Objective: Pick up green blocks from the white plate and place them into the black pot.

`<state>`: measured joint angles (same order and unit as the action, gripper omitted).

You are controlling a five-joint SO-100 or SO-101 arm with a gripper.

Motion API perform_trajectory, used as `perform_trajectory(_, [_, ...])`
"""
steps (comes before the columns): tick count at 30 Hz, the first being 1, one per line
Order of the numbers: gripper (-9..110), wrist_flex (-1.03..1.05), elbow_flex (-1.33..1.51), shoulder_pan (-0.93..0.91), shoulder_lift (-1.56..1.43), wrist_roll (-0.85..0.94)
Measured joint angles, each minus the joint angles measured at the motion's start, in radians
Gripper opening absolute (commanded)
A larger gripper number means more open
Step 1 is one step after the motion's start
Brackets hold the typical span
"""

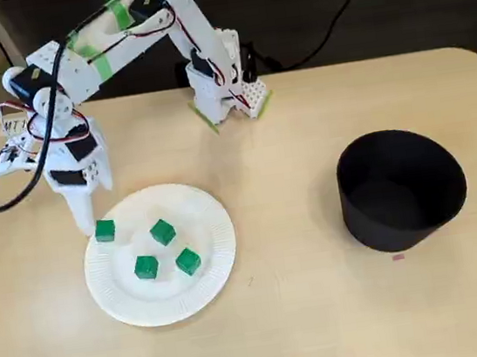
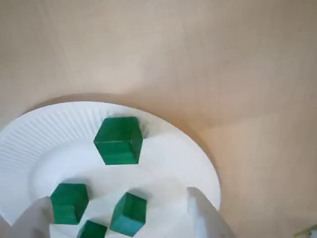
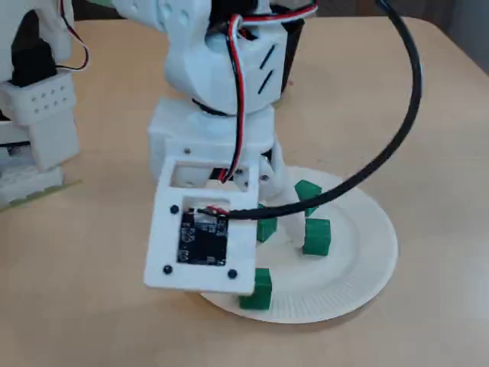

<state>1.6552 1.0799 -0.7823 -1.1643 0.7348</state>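
Observation:
Several green blocks lie on the white paper plate: one by its left rim, the others nearer the middle. My gripper points down at the plate's left edge, just beside the rim block and holding nothing. In the wrist view the gripper is open, with one white finger at the lower right and the other at the lower left. The largest block lies ahead of them. The black pot stands far to the right, empty as far as I can see.
The arm's base is clamped at the table's back edge. In the other fixed view the wrist camera mount hides part of the plate. A small pink mark lies in front of the pot.

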Motion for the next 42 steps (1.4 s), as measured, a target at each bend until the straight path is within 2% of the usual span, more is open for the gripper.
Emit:
perform_trajectory(19, [36, 0.000, -0.149, 0.000, 0.179, 0.037])
perform_trajectory(29, [29, 0.000, -0.219, 0.000, 0.253, 0.011])
perform_trajectory(35, [21, -0.002, -0.253, 0.014, 0.293, 0.003])
perform_trajectory(37, [15, -0.003, -0.262, 0.023, 0.307, 0.000])
perform_trajectory(40, [0, -0.003, -0.293, 0.035, 0.341, -0.025])
perform_trajectory(42, [-2, -0.002, -0.321, 0.044, 0.362, -0.051])
